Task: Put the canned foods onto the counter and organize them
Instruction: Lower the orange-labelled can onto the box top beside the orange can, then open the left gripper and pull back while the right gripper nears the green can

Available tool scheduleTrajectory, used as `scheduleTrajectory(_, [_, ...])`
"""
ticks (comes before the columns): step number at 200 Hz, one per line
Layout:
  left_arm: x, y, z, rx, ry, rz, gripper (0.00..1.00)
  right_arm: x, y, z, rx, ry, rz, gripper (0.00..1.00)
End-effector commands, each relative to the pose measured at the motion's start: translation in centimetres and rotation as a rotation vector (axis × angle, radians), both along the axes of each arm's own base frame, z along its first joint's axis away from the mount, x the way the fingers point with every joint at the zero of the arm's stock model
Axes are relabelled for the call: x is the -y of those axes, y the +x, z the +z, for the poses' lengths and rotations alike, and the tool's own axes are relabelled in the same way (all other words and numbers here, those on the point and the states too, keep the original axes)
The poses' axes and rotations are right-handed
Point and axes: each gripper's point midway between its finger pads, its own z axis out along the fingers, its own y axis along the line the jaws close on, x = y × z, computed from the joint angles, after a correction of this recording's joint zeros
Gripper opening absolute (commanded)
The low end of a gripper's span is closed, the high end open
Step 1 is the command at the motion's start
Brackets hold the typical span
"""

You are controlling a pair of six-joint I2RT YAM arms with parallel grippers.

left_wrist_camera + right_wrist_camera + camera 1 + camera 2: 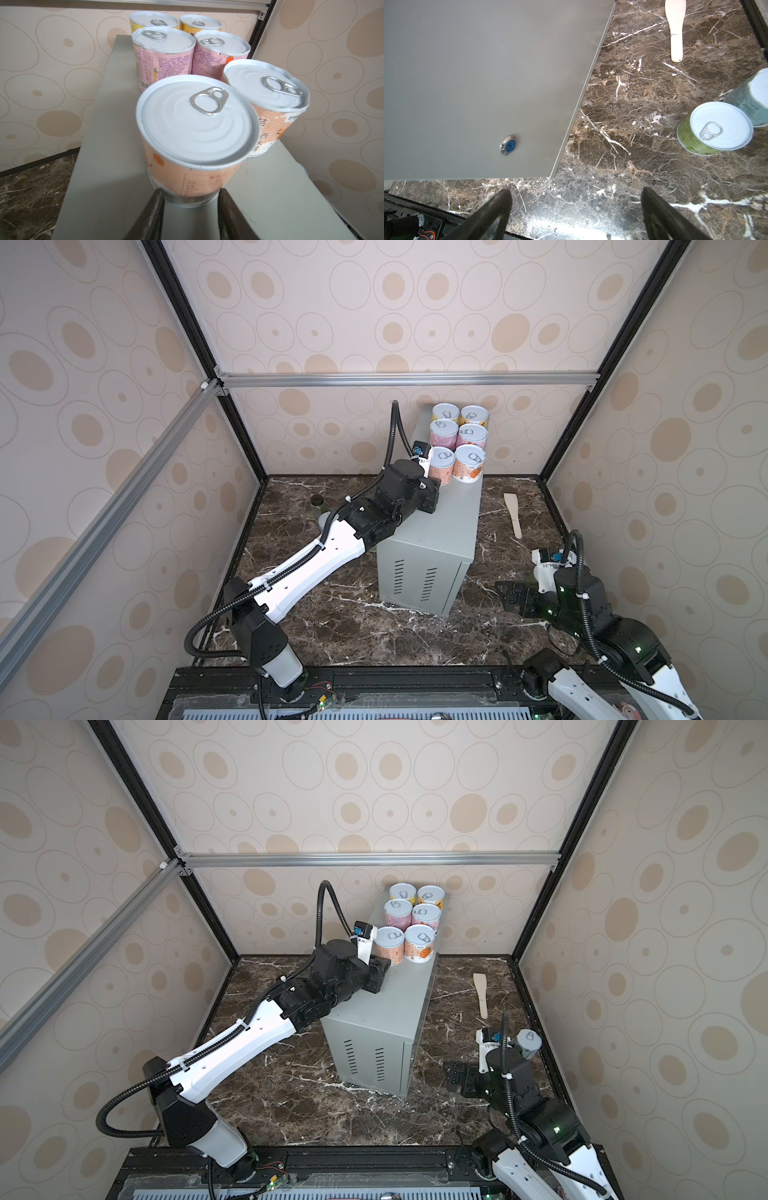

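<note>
Where the near orange can (195,133) stood, at the near left of the block of six on the counter (97,149), the left gripper (191,194) held it low down. The two dark fingers (155,207) were pressed against its sides near the base. Its orange neighbour (268,99) sat just beside it. Behind them came the pink cans (164,54) and, at the far end, the yellow cans (153,20), all upright in pairs. The left wrist camera made that pinch plain, while in both top views the black wrist covered the contact. Well apart, the right gripper (576,192) hung with its fingers spread wide over the marble floor (633,104), just off the counter's corner, holding nothing. Only its wrist camera showed the green can (716,128) and a blue-grey can (751,97) close together on the marble, with a wooden spatula (676,31) farther off. In a top view just one of them peeped past the arm.
</note>
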Motion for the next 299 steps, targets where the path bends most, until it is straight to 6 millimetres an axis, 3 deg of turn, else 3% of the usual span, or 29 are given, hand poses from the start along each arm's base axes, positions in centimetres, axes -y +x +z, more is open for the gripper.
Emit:
scheduleTrajectory(1, [0.0,0.9,1.1,0.001,-0.024,0.02,0.42,0.3,0.0,-0.1,0.01,-0.014,-0.001,0.99])
scheduleTrajectory(86, [0.4,1.9,1.0,-0.013,-0.019,0.028,0.46,0.4,-0.2,0.1,0.01,-0.012,-0.007,0.99])
scheduleTrajectory(160, [-2.0,-0.4,4.9,0.028,-0.07,0.028,0.79,2.2,0.1,0.6,-0.025,-0.046,-0.127,0.99])
scheduleTrajectory(212, [-7.4,-4.6,7.1,0.084,-0.13,0.073,0.99,4.3,1.2,0.6,-0.034,-0.121,-0.266,0.99])
scheduleTrajectory(259, [-14.1,-8.1,4.7,0.072,-0.109,0.192,0.99,5.9,2.5,-1.3,-0.084,-0.205,-0.408,1.0])
scheduleTrajectory(299, [-19.7,-10.3,1.0,0.056,-0.052,0.314,0.99,7.9,3.3,-2.2,-0.062,-0.259,-0.554,1.0])
